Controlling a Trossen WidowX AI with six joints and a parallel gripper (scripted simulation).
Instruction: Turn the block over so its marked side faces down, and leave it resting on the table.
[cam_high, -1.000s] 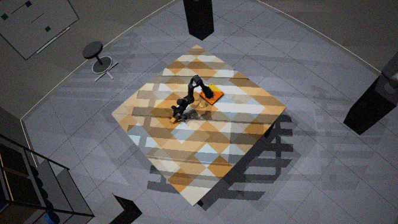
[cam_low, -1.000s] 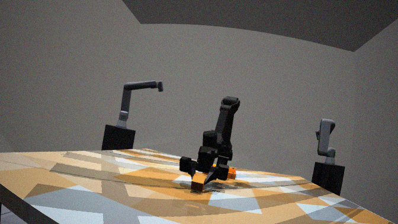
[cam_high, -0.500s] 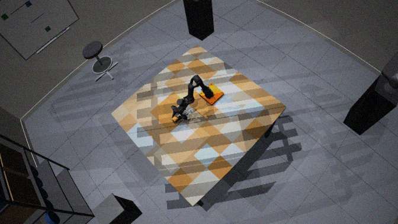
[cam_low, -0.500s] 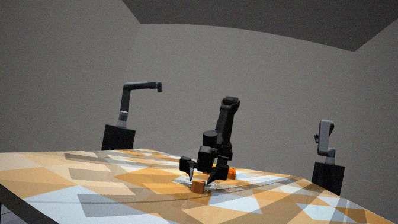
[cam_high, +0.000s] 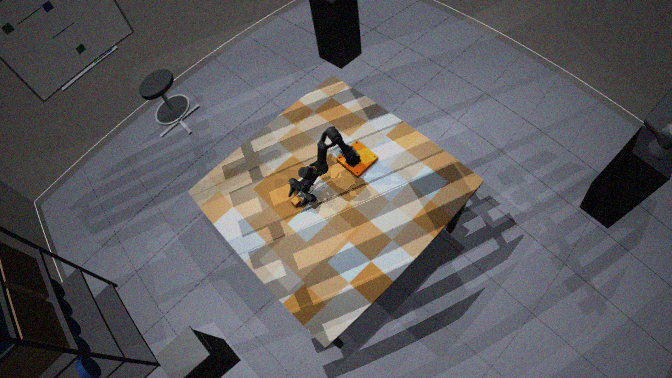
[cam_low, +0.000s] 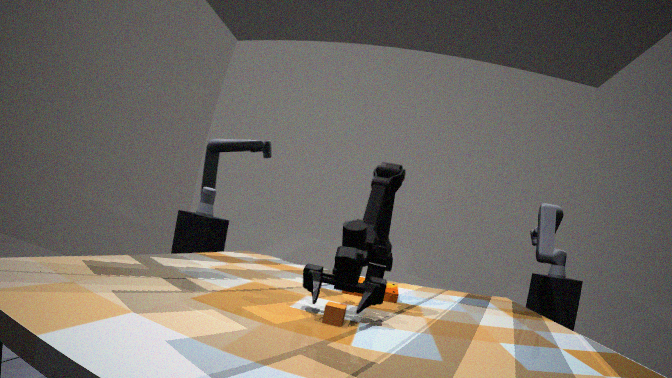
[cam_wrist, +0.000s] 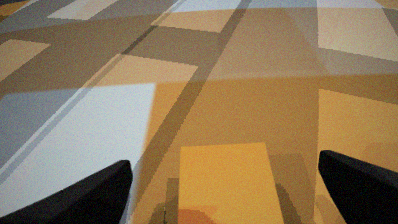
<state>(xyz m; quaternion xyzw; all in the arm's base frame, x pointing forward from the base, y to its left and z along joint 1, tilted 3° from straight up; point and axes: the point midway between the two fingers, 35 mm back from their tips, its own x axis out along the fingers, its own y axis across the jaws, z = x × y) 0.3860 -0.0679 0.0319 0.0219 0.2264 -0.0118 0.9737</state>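
Observation:
A small orange block (cam_high: 296, 202) (cam_low: 334, 314) (cam_wrist: 227, 175) rests on the patchwork-patterned table (cam_high: 350, 235) (cam_low: 150, 345). In the wrist view it lies at the bottom centre, its bright face toward the camera and a darker reddish patch at its lower left. No clear mark can be made out on the faces in view; the underside is hidden. My black gripper (cam_low: 336, 307) (cam_wrist: 225, 157) is wide open, its fingers apart on either side of the block and just above it, with gaps on both sides. Nothing is held.
My arm's orange base plate (cam_high: 371, 159) stands on the table behind the gripper. Other robot arms on black pedestals (cam_low: 200, 232) (cam_low: 554, 300) stand beyond the table. A stool (cam_high: 157, 84) and a shelf rack stand on the floor. Striped shadows cross the table.

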